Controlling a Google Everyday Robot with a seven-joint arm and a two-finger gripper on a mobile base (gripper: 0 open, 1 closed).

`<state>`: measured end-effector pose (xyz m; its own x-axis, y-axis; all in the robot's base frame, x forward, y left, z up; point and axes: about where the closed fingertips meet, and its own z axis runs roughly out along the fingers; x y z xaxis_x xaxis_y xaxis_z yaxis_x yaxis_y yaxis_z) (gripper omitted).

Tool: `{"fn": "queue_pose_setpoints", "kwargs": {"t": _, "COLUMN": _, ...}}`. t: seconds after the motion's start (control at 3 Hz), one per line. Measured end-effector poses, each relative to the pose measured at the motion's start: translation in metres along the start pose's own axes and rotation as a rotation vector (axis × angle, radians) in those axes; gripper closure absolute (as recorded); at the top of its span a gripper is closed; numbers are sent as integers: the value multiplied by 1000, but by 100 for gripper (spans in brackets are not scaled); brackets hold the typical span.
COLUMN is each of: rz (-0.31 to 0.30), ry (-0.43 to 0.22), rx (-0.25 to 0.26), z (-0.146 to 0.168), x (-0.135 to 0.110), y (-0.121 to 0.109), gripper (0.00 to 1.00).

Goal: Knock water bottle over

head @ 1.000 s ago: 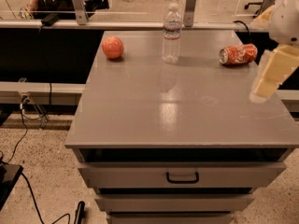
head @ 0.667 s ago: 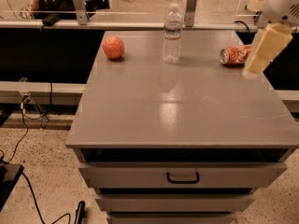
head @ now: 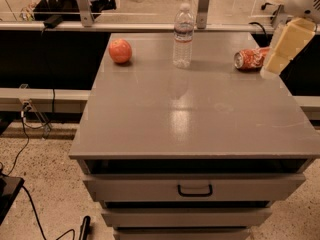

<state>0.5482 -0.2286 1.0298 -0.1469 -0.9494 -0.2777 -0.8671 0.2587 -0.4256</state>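
Closest, below and in front of the water bottle (head: pixel 183 36), is a gray drawer (head: pixel 192 189) with a thin black handle. The drawer sits under a flat, smooth, gray table top (head: pixel 190 114). The top is shiny and shows a pale patch of light in front of the bottle.

The water bottle stands straight up near the back edge of the top. It is clear plastic with bumpy ribs, a white cap and a thin pale band. To the right of the bottle lies a squashed red can (head: pixel 250 59) on its side. The gripper (head: pixel 282 46) hangs just right of the can, well apart from the bottle. It looks like a pale yellow block under a round white arm part. The gripper is spread wide open. To the left of the bottle sits a round orange-red fruit (head: pixel 120 51).

Since a second ago the gripper has gone up and back, closer to the can. The bottle, can and fruit have not moved.
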Motion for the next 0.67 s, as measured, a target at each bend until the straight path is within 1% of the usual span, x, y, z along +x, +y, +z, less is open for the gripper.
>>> {"fn": "queue_pose_setpoints", "kwargs": {"t": 0.33, "rz": 17, "ry": -104, "rx": 14, "z": 7, "x": -6, "y": -8, "gripper": 0}}
{"fn": "queue_pose_setpoints", "kwargs": {"t": 0.67, "rz": 61, "ry": -331, "rx": 60, "z": 26, "x": -18, "y": -40, "gripper": 0}}
